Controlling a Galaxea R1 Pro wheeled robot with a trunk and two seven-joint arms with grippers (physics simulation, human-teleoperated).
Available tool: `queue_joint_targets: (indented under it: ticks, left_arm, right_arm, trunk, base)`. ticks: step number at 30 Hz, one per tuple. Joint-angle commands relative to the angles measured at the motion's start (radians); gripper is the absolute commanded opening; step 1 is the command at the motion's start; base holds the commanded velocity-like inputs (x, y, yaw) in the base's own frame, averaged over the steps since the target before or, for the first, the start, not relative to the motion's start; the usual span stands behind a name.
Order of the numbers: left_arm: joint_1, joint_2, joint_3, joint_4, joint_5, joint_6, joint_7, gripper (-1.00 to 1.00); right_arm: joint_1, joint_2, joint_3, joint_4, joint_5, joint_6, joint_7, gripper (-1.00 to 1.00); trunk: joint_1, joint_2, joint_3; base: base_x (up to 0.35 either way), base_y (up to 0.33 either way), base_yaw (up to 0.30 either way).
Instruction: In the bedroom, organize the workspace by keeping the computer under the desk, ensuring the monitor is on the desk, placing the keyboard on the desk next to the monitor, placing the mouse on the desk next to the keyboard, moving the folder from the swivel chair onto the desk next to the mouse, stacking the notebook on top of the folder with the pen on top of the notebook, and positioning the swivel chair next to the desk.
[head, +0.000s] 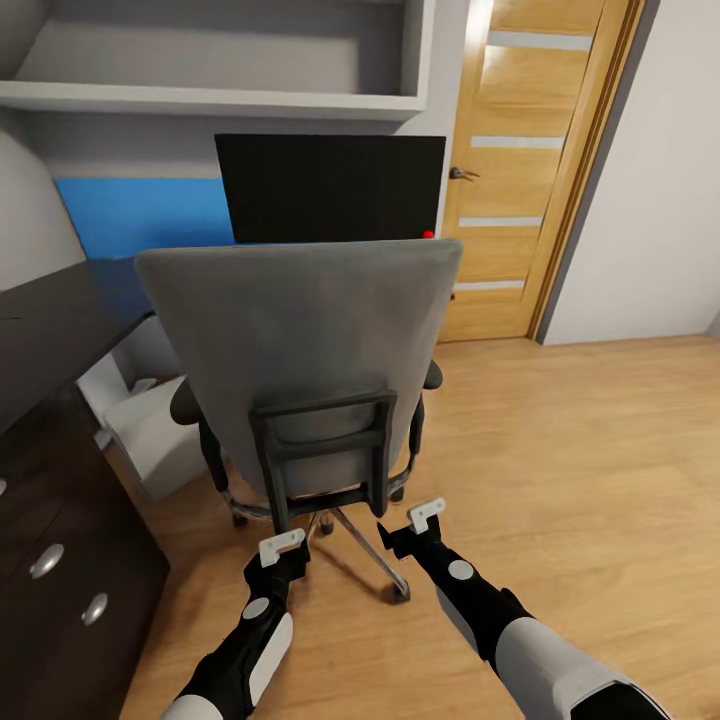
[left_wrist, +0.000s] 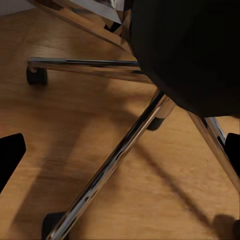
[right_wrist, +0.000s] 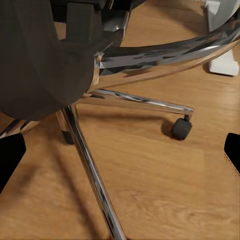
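I am behind the swivel chair (head: 300, 340), facing its grey backrest, which hides the seat. Past it the monitor (head: 330, 185) stands on the black desk (head: 50, 320), its red dot at the lower corner. A pale box, the computer (head: 150, 435), sits under the desk. My left gripper (head: 283, 547) and right gripper (head: 427, 513) hang low behind the chair's chrome base (head: 360, 545), both open and holding nothing. The wrist views look between open fingers (left_wrist: 10, 155) (right_wrist: 10, 160) at chrome legs (left_wrist: 115, 160) (right_wrist: 90, 165) and a caster (right_wrist: 181, 128). Folder, keyboard, mouse, notebook and pen are out of view.
A dark drawer unit (head: 60, 570) with round knobs stands close at my left. Grey shelves (head: 220, 60) hang above the desk's blue back panel (head: 140, 215). A wooden door (head: 530, 170) is at the back right, with open wood floor (head: 580, 450) to the right.
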Motion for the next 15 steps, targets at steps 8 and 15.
queue_joint_targets:
  ticks: [8, 15]
  left_arm:
    - [-0.001, 0.000, -0.004, -0.001, 0.005, -0.005, 0.005, 1.00]
    - [-0.001, 0.000, -0.004, 0.000, 0.005, -0.005, 0.005, 1.00]
  right_arm:
    - [-0.001, 0.000, -0.002, 0.000, -0.002, -0.004, 0.001, 1.00]
    - [-0.001, 0.000, -0.002, 0.000, -0.002, -0.004, 0.002, 1.00]
  trunk:
    - [0.000, 0.000, -0.001]
    - [0.000, 0.000, -0.001]
  base:
    - [0.326, 0.000, 0.000]
    - [0.326, 0.000, 0.000]
